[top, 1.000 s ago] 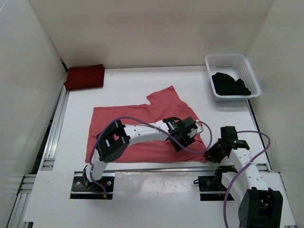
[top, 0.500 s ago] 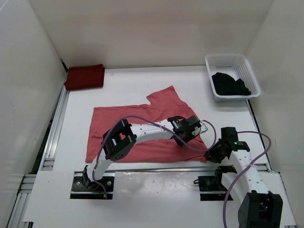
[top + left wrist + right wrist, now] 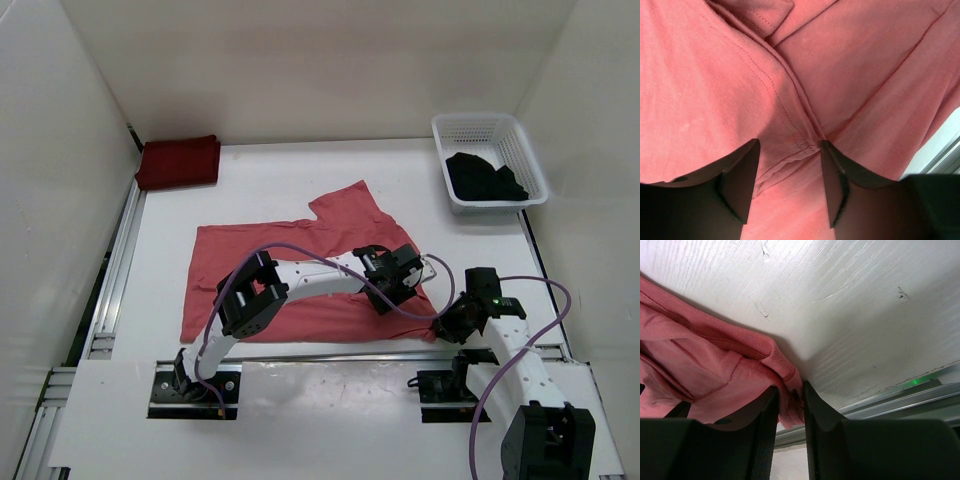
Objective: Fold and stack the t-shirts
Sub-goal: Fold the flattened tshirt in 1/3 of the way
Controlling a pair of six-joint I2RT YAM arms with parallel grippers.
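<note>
basket: 1 o'clock, holds black shirt
salmon shirt: spread mid-table
maroon shirt: folded, 11 o'clock
left gripper: jaws apart over salmon crease
right gripper: pinching salmon hem, 5 o'clock

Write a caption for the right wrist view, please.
Right hand pinches a bunched edge of the salmon pink t-shirt on the white table.

Bare worktop is found along the far side, between the maroon shirt in the left corner and the basket at right. The near middle is covered by the pink shirt, crossed by the left arm; the sides are walled.
</note>
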